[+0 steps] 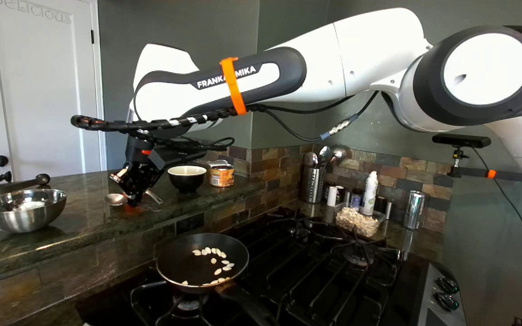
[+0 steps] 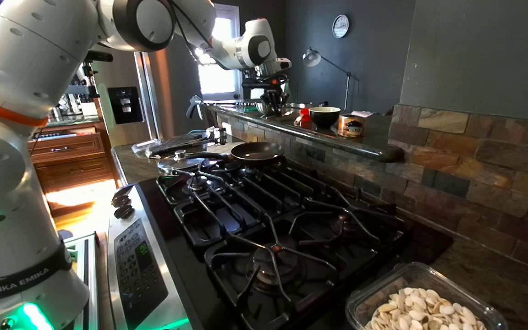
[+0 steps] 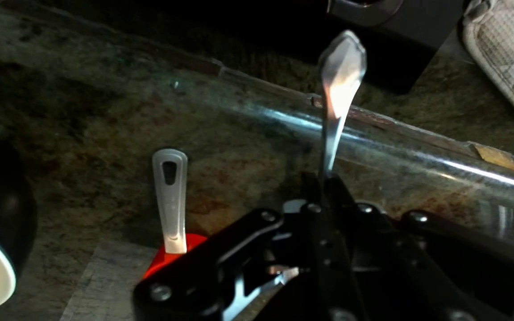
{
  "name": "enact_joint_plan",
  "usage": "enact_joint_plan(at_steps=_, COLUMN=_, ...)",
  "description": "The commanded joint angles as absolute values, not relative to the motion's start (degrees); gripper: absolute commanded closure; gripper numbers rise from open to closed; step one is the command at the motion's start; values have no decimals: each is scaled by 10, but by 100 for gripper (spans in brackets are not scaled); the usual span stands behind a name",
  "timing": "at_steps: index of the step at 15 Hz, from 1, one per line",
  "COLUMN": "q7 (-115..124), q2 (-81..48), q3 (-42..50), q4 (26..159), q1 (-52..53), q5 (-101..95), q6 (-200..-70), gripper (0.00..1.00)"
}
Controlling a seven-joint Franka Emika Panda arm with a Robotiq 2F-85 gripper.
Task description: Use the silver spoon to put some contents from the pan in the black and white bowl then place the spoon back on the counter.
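- Nearest me, on the stove (image 1: 315,276), sits a round black frying pan (image 1: 186,266), largely bare, with pale, flat pumpkin seeds (image 1: 213,261) in a loose arc around its right side.
- Beyond it, low over the raised, dark stone counter (image 1: 86,215), the gripper (image 3: 325,185) has its jaws pinched on the handle of the silver spoon (image 3: 340,91). I judge this as either the pick-up or the final set-down; the pose fits both. A pick-up would next call for a lift and a swing to the pan; a set-down, gentle lowering and release.
- The spoon is small, thin and shiny. Its flared handle tip reaches toward the near edge; its rounded scoop end is left of the jaws. Whether it touches the counter, I cannot tell.
- Just right of the gripper lies a red utensil (image 3: 171,203) with a slotted silver handle.
- Farther right stands the black and white bowl (image 1: 187,182), upright; its bottom is hidden, so any seeds inside cannot be made out.
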State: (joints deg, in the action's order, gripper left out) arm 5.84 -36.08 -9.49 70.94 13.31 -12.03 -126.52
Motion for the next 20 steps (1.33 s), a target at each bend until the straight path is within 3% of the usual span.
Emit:
enact_joint_plan(at_steps=1, q7=30, q2=-375, q3=-76, q4=694, q1=149, q5=-115, q6=-1278, gripper=98)
enact_joint_plan(at_steps=19, q7=-45, q2=-449, q3=-72, q4=611, q1=149, q5=-120, q6=-1302, gripper=98)
enact_joint_plan(at_steps=20, q7=-47, q2=-452, q3=-72, q4=608, q1=149, q5=-120, q6=-1300, gripper=78)
